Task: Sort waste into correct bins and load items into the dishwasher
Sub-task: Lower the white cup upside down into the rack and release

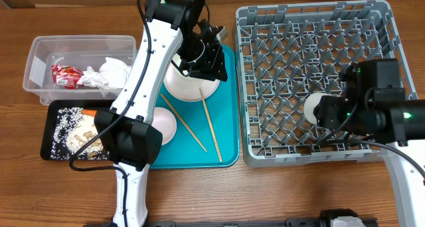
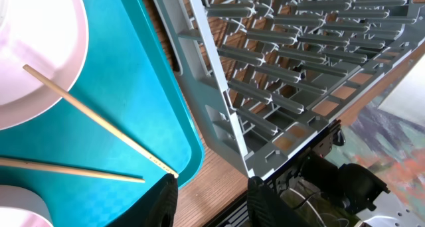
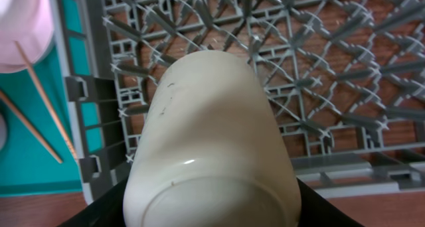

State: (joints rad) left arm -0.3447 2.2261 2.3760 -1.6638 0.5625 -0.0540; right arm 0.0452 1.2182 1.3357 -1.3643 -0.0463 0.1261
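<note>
From overhead, the grey dish rack point(image 1: 325, 28) sits on the wooden counter point(image 1: 199, 194), with the teal serving tray point(image 1: 229, 121) just beside it. The right pincer point(image 1: 322, 111) is over the rack's peg grid, closed on the white cup point(image 1: 313, 106); whether the cup touches the pegs cannot be told. The left pincer point(image 1: 214, 62) hangs above the white plate point(image 1: 189, 87) on the teal tray, near the tray edge that faces the rack. Two chopsticks point(image 1: 211, 124) lie flat on the tray by the plate, and the white bowl point(image 1: 163, 124) sits farther from the rack, half under the left arm. Well apart from the rack, beyond the tray, the clear tub point(image 1: 40, 51) holds a red wrapper point(image 1: 66, 74) and crumpled white paper point(image 1: 109, 73). Next to it, the black tray point(image 1: 50, 121) carries rice-like grains point(image 1: 63, 131) and beige food scraps point(image 1: 89, 133). In the left wrist view, the left pincer point(image 2: 211, 200) is spread apart with nothing between its fingers point(image 2: 163, 200), hovering over the tray's corner beside the rack's wall point(image 2: 219, 107); plate and chopsticks lie untouched. In the right wrist view, the right pincer point(image 3: 212, 214) clamps the cup point(image 3: 212, 141) from both sides, base toward the camera, above the rack's grid point(image 3: 345, 68).
</note>
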